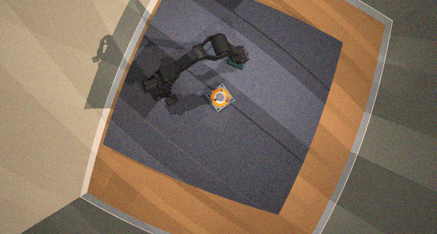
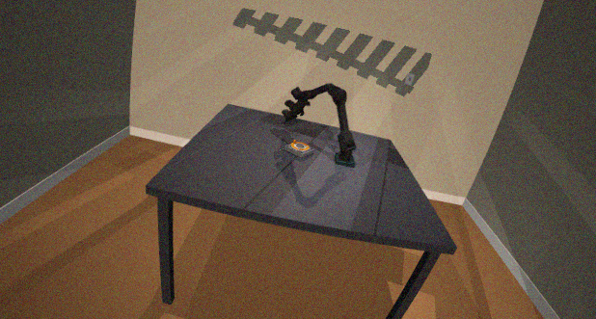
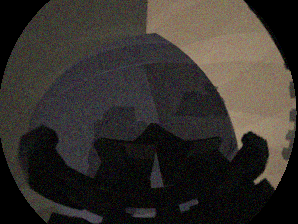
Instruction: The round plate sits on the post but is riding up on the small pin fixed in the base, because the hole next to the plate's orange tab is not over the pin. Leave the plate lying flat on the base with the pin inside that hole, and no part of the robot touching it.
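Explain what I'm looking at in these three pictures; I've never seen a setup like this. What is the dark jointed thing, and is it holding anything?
It is a dark jointed robot arm bolted to a dark grey table. One picture looks straight down, one views the room from the side, and the round dim one comes from a camera at the arm's wrist. On the table lies a square grey base carrying a round orange-rimmed plate. The end effector is shut, holds nothing, and sits apart from the plate.

Dark table point(image 2: 231, 176), square grey base point(image 2: 299, 150) with orange-ringed plate point(image 2: 300, 146) near centre, arm's mount point(image 2: 345, 160) beside.
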Available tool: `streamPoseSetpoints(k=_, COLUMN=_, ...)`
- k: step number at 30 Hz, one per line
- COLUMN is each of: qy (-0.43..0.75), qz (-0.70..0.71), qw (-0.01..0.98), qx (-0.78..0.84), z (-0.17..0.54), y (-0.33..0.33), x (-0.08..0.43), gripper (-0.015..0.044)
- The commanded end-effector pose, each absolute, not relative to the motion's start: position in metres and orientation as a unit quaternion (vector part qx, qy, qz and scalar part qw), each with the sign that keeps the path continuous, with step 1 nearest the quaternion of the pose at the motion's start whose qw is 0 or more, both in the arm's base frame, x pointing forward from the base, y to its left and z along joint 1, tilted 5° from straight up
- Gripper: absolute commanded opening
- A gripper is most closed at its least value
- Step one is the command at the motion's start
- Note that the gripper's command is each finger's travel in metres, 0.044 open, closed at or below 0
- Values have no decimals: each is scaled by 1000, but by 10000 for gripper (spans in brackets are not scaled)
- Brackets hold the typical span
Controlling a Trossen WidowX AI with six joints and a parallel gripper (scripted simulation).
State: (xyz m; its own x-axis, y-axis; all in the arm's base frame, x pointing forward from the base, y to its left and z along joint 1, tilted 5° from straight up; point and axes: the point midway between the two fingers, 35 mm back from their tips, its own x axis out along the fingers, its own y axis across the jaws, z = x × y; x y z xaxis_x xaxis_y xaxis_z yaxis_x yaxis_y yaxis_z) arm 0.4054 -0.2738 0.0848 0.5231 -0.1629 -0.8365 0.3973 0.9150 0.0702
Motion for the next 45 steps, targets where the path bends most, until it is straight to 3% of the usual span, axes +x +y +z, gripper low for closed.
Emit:
streamPoseSetpoints(k=1, qy=509, qz=-113, qw=847, qx=108, z=90, y=-212, x=404, gripper=0)
streamPoseSetpoints(k=10, qy=603, qz=-9, qw=796, qx=48, z=107, y=-90, x=371, gripper=0)
streamPoseSetpoints(k=16, qy=671, qz=68, qw=738, qx=-21, z=123, y=-11, x=316, gripper=0)
streamPoseSetpoints(k=45, qy=676, qz=74, qw=733, qx=-27, z=77, y=2, x=315, gripper=0)
